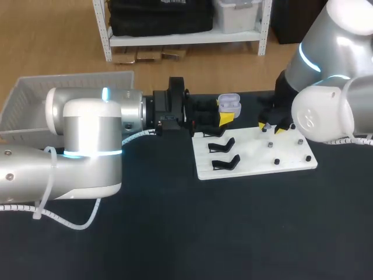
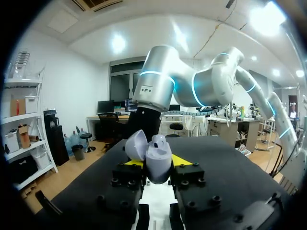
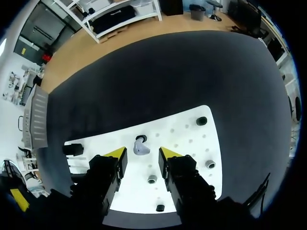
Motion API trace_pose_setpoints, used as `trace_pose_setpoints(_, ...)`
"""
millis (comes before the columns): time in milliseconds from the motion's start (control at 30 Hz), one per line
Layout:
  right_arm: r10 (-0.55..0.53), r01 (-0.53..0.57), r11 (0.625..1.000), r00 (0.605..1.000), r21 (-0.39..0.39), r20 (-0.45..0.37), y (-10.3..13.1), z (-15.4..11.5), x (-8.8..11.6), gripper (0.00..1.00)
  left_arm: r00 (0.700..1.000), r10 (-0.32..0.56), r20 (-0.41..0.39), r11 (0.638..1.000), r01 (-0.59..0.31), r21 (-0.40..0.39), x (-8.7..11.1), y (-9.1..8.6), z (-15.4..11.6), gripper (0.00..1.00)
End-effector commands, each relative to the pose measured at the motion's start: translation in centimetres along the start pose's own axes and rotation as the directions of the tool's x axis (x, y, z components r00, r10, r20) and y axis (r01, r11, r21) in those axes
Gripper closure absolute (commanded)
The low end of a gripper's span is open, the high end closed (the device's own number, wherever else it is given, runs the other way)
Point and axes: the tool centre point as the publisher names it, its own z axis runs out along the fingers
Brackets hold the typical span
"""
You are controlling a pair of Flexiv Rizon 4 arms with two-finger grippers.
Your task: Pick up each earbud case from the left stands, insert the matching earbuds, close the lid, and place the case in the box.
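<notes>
Working out from the near edge: bare black tabletop [image 1: 204,233], then the white board [image 1: 256,164] with three empty black stands [image 1: 223,146] on its left half.

Right gripper [image 3: 142,153] hangs over the board with its fingers spread and nothing in them. A lavender earbud [image 3: 139,146] sits in a small black holder on the board just ahead of the gap between the tips, not touched. Small pegs [image 3: 152,179] sit near it.

Further back, the left gripper [image 2: 158,163] is clamped on the earbud case [image 2: 158,154], one yellow tip on each side of the body. The case is held in the air off the board's far left corner, with its lid [image 2: 135,144] swung open. Can't tell if a bud is already seated inside.

Far left on the tabletop: the box [image 1: 29,96], a pale mesh basket.

Handling, my read:
- Case: light, hard glossy shell, likely slippery. The current hold low on the body looks right; keep off the lid and hinge, the weak spot.
- Earbud: tiny, rounded, nearly weightless, so it will flick or roll if one finger lands first. Centre the tips, pinch across the bulb where it meets the stem, light force.
- Insertion needs the bud's orientation matched to its well. Don't force it.
</notes>
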Motion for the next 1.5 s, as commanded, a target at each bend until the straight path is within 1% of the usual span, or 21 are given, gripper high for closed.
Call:
trace_pose_setpoints(33, 0.01, -0.01, 1.0, 1.0, 0.0, -0.011, 0.1, 0.3, -0.3, 0.6, 1.0, 0.005, 0.009, 1.0, -0.005, -0.008, 0.2, -0.1, 0.1, 1.0)
trace_pose_setpoints(167, 0.011, -0.011, 1.0, 1.0, -0.003, -0.015, 0.1, 0.5, -0.4, 0.67, 1.0, 0.005, 0.009, 1.0, -0.005, -0.008, 0.2, -0.1, 0.1, 1.0)
trace_pose_setpoints(267, 0.012, -0.012, 1.0, 1.0, -0.004, -0.015, 0.2, 0.5, -0.4, 0.7, 1.0, 0.005, 0.009, 1.0, -0.005, -0.008, 0.2, -0.1, 0.1, 1.0)
trace_pose_setpoints(700, 0.009, -0.009, 1.0, 1.0, -0.001, -0.016, 0.4, 0.7, -0.5, 0.72, 1.0, 0.005, 0.009, 1.0, -0.005, -0.008, 0.2, -0.1, 0.1, 1.0)
trace_pose_setpoints(833, 0.009, -0.009, 1.0, 1.0, -0.001, -0.015, 0.4, 0.7, -0.5, 0.75, 1.0, 0.005, 0.009, 1.0, -0.005, -0.008, 0.2, -0.1, 0.1, 1.0)
trace_pose_setpoints(933, 0.012, -0.012, 1.0, 1.0, 0.0, -0.014, 0.4, 0.7, -0.5, 0.84, 1.0, 0.005, 0.009, 1.0, -0.005, -0.008, 0.2, -0.1, 0.1, 1.0)
trace_pose_setpoints(1000, 0.014, -0.014, 1.0, 1.0, 0.001, -0.013, 0.4, 0.7, -0.5, 0.95, 1.0, 0.005, 0.009, 1.0, -0.005, -0.008, 0.2, -0.1, 0.1, 1.0)
trace_pose_setpoints(1033, 0.014, -0.014, 1.0, 1.0, 0.001, -0.014, 0.4, 0.7, -0.5, 0.99, 1.0, 0.005, 0.009, 1.0, -0.005, -0.008, 0.2, -0.1, 0.1, 1.0)
trace_pose_setpoints(1067, 0.014, -0.014, 1.0, 1.0, 0.002, -0.013, 0.4, 0.7, -0.6, 1.0, 1.0, 0.005, 0.009, 1.0, -0.005, -0.008, 0.2, -0.1, 0.1, 1.0)
trace_pose_setpoints(1233, 0.021, -0.021, 1.0, 1.0, 0.005, -0.012, 0.4, 0.5, -0.7, 1.0, 1.0, 0.005, 0.009, 1.0, -0.005, -0.008, 0.2, -0.1, 0.1, 1.0)
trace_pose_setpoints(1500, 0.021, -0.021, 1.0, 1.0, -0.018, 0.005, 0.7, -2.1, -0.9, 1.0, 1.0, 0.005, 0.009, 1.0, -0.005, -0.008, 0.2, -0.1, 0.1, 1.0)
